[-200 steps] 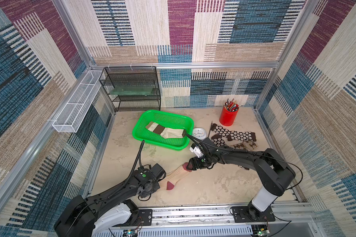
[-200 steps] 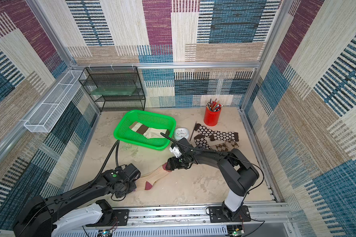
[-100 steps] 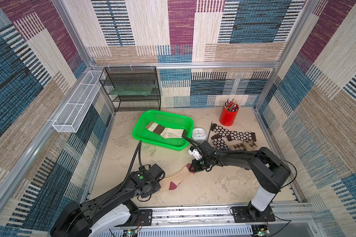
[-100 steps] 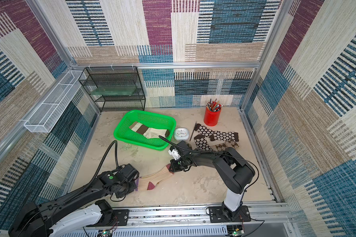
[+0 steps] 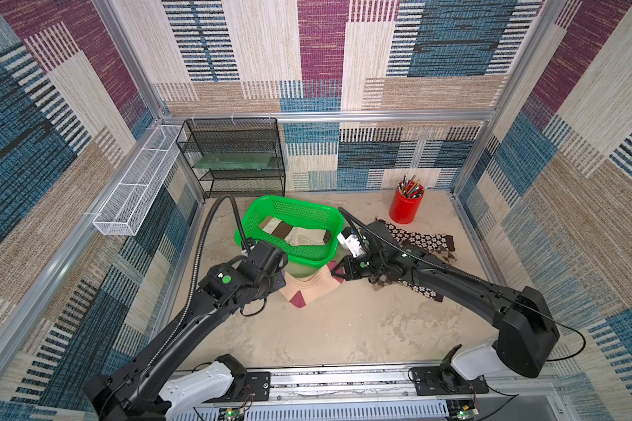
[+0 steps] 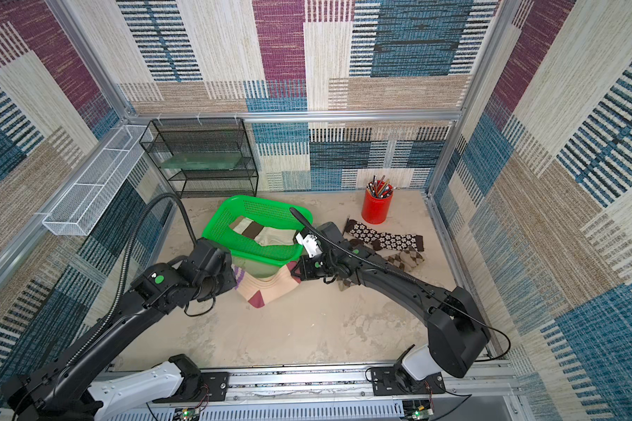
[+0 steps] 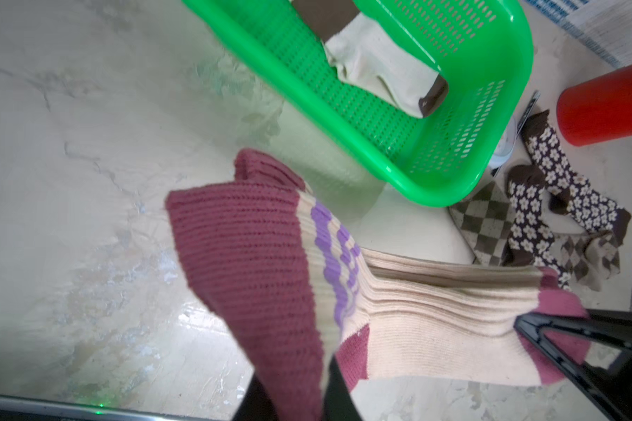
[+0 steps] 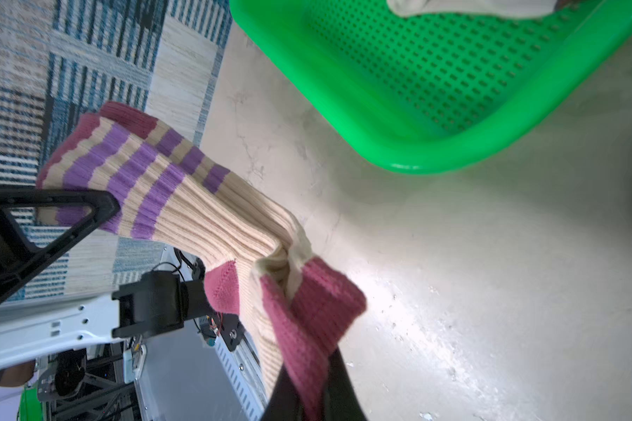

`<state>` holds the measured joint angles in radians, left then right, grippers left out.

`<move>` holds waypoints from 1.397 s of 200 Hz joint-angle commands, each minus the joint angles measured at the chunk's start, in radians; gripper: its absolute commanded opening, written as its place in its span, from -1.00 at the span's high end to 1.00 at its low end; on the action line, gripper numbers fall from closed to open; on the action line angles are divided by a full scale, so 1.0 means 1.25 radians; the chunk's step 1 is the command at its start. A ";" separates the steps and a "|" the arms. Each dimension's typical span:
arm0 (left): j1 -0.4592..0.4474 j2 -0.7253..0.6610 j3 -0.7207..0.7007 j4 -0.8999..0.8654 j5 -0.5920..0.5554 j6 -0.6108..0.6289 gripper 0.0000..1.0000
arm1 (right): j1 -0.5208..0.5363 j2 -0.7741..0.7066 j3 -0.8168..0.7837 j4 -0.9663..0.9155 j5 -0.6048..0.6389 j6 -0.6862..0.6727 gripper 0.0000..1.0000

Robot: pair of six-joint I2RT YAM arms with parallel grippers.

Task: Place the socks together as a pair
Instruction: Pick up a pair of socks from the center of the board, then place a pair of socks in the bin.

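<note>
Two tan ribbed knit socks with maroon toes and purple-striped cuffs (image 5: 311, 288) hang stretched between the arms, just at 6 o'clock of the green perforated plastic basket (image 5: 307, 257). The left gripper (image 7: 322, 368) is clenched on their 9 o'clock end and the right gripper (image 5: 338, 272) on a maroon toe at 3 o'clock.

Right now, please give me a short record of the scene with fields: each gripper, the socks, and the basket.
left gripper: shut on the cuff end of the tan socks
right gripper: shut on the maroon toe end of the same socks
tan socks: two cuffs visible, stretched between the grippers, in front of the green basket
green basket: holds a cream-and-brown sock
flower socks and argyle socks: lying mixed on the table, beside the red cup
</note>
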<state>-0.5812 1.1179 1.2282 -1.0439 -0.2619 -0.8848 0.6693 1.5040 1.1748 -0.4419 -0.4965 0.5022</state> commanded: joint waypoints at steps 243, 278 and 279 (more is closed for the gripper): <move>0.374 0.983 0.939 -0.039 0.168 0.477 0.73 | -0.064 0.602 0.574 0.020 0.230 0.144 0.95; 0.374 0.975 0.873 -0.021 0.153 0.469 0.13 | -0.063 0.619 0.590 -0.012 0.270 0.145 0.86; 0.374 0.975 0.871 -0.021 0.154 0.469 0.11 | -0.063 0.619 0.590 -0.013 0.271 0.146 0.86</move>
<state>-0.1139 2.3474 2.3486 -1.0878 -0.0505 -0.3077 0.5888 2.2696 1.8961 -0.4282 -0.2207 0.6895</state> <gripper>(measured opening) 0.361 0.088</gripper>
